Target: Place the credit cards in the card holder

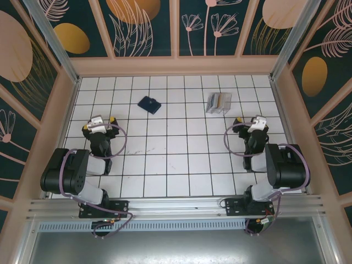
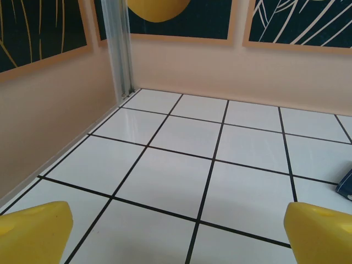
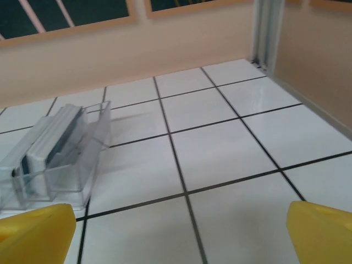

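Nothing is begun, I judge: both arms' jaws stand wide and empty. Thin beige and grey plastic credit cards (image 3: pixel 55 135) stand in a clear plastic tray (image 3: pixel 98 144), well apart from the dark navy folding card holder (image 1: pixel 149 104). Next, the right jaws must reach in and pinch one card's edge.

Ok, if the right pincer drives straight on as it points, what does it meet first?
Ahead of the right pincer the way looks free, bare tiles to the back wall. The clear tray lies left of that line; the open pincer may graze it.
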